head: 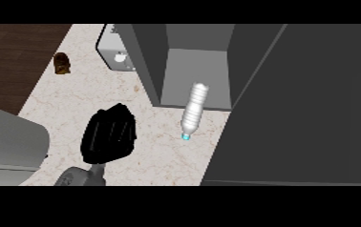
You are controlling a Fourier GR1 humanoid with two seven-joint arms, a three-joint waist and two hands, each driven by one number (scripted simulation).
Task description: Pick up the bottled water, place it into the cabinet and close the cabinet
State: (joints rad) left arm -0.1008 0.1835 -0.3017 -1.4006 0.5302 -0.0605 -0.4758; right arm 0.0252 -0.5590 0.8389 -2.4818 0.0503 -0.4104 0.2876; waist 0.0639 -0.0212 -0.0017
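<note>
Counter: pale beige marble-look counter top [141, 164], running from the lower edge up to the cabinet.
Cabinet: tall dark-grey box cabinet [152, 54], stands open, w/ a lighter grey inner floor panel [197, 68] showing.
Door: wide dark-grey flat cabinet door [296, 116], swung open, fills the view's right side.
Bottle: clear ribbed plastic water bottle [194, 108] w/ small light-blue cap [186, 136]. Looks to lie lengthwise, cap end twd the robot, slightly slanted. Cap end is over the marble; base end overlaps the front of the cabinet's opening. Can't tell if that end rests inside or just in front.
Left hand: black left hand [109, 134], on a grey forearm coming from the lower edge, sits over the counter left of the bottle & apart from it. Back of hand faces up, fingers [118, 112] held together & more or less straight, pointing twd the cabinet. Nothing in its hold, no contact w/ the bottle.
Right hand: doesn't show.
Behind cabinet: light-grey boxy appliance [112, 49] w/ a white round knob, against the cabinet's left wall.
Far left: small brown lumpy object [62, 63] near the counter's edge, beside a dark wood-grain surface [25, 54].
Lower left: grey rounded shape [21, 140] at the edge; can't tell what it is.
</note>
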